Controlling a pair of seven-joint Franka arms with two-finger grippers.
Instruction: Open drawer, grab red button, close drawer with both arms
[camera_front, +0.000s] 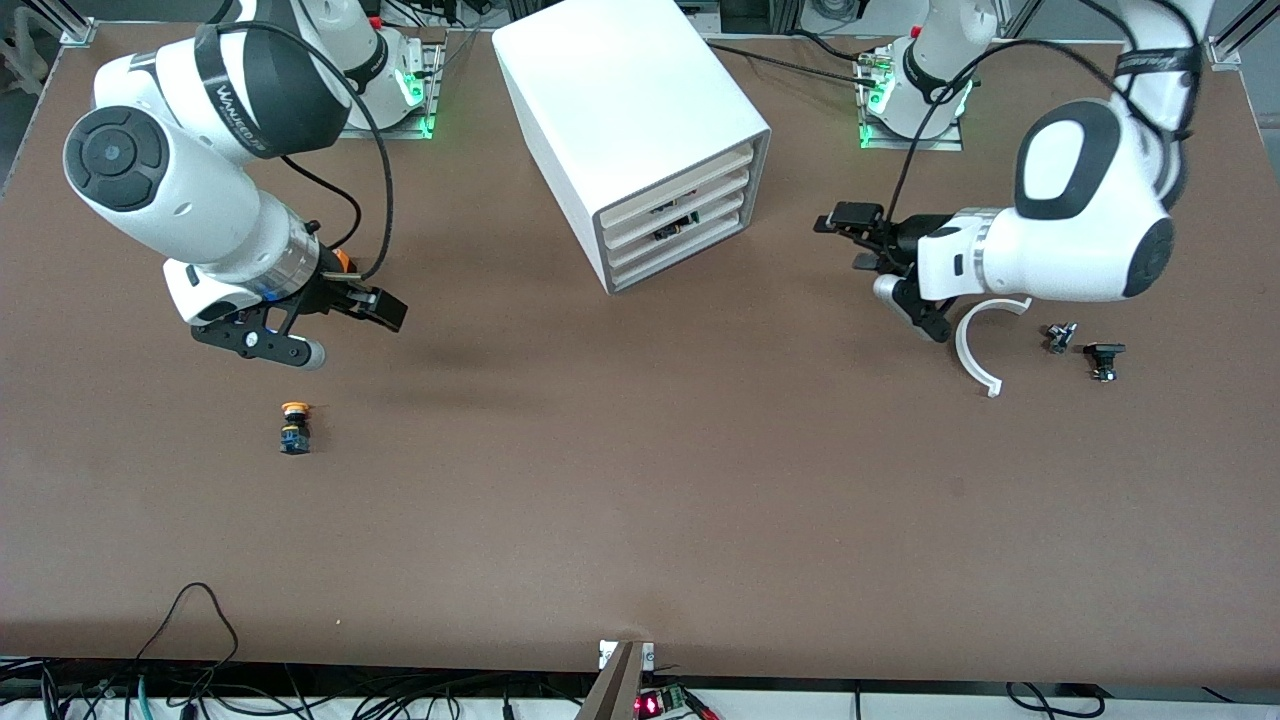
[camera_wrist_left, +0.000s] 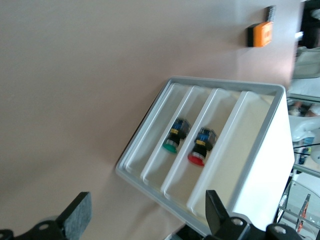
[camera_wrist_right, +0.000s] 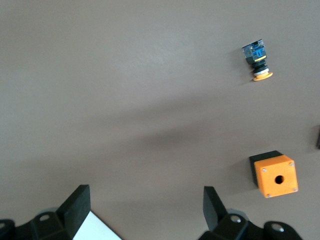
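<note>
1. Left wrist view: red button (camera_wrist_left: 200, 146) lies in one of four drawers of the cabinet (camera_front: 630, 130), beside a green-capped one (camera_wrist_left: 175, 136). All drawers shut.
2. My left tool (camera_front: 880, 268) hangs over the table (camera_front: 640, 480) beside the cabinet front, fingers spread wide, empty. My right tool (camera_front: 335, 325) over the orange cube (camera_wrist_right: 275, 175), also wide, empty.
3. Handling guess: button is light, rigid, round, so it may roll. Pinch the black-blue body, not the cap.
4. Drawer (camera_front: 675, 222) front strip is thin, little to hook.
5. Front view barely shows the drawer contents.

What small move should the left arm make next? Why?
Probably ease the open left gripper toward the cabinet front: all drawers look shut, and the red button lies in a drawer it faces. The right gripper waits open above the table.
</note>
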